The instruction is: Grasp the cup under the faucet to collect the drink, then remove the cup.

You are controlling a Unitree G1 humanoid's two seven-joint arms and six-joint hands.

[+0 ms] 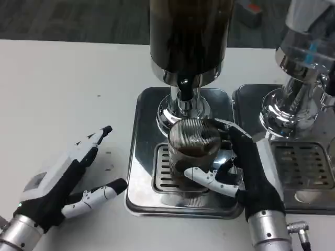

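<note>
A ribbed clear cup (pixel 192 151) holding dark drink stands on the drip grate (pixel 161 175) of the steel dispenser base (pixel 144 151), right under the black faucet (pixel 183 83) of the dark drink tank (pixel 189 36). My right hand (pixel 246 170) wraps around the cup from its right side, thumb across the cup's front and fingers behind it. To the left of the base, my left hand (pixel 65 180) hovers over the white table with its fingers spread and nothing in it.
A second dispenser (pixel 301 63) with its own steel base and grate (pixel 306 167) stands close on the right, beside my right wrist. The white table (pixel 63 89) stretches to the left and back. A dark floor lies beyond its far edge.
</note>
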